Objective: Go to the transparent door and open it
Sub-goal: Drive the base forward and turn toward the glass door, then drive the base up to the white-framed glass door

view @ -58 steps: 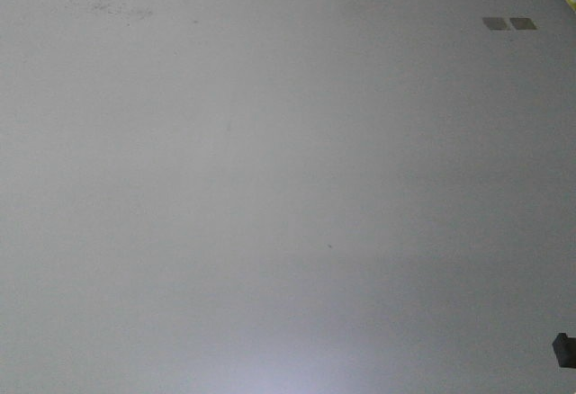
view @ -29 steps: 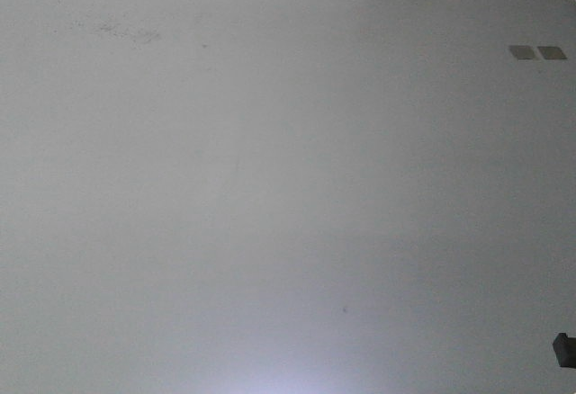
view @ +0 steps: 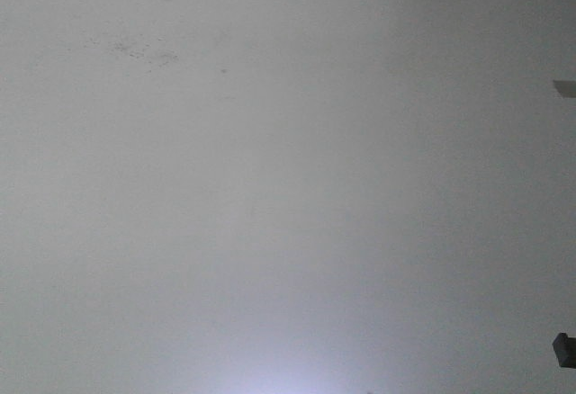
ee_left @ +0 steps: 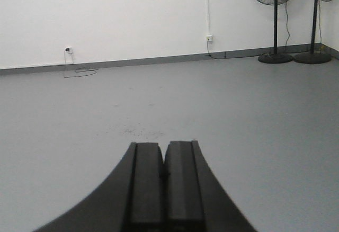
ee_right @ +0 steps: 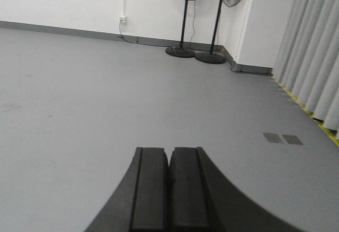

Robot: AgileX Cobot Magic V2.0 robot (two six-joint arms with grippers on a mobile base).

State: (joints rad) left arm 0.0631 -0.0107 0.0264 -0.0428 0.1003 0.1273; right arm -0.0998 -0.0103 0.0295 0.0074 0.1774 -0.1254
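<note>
The transparent door is out of view in every frame. My left gripper (ee_left: 163,146) is shut and empty, its dark jaws pressed together, pointing over bare grey floor toward a white wall (ee_left: 132,15). My right gripper (ee_right: 169,151) is shut and empty too, pointing over grey floor toward a room corner. The front view shows only grey floor (view: 270,187) seen from above.
Two black pedestal fans (ee_right: 185,9) stand by the white wall; they also show in the left wrist view (ee_left: 275,9). Grey curtains (ee_right: 312,57) hang at the right. Two grey floor patches (ee_right: 282,138) lie ahead right, one at the front view's edge (view: 564,89). A wall socket with cable (ee_left: 68,49) sits at left.
In the front view the floor marks and the grey patches have slid down and to the right; the patches are now almost out at the right edge. The base is moving.
</note>
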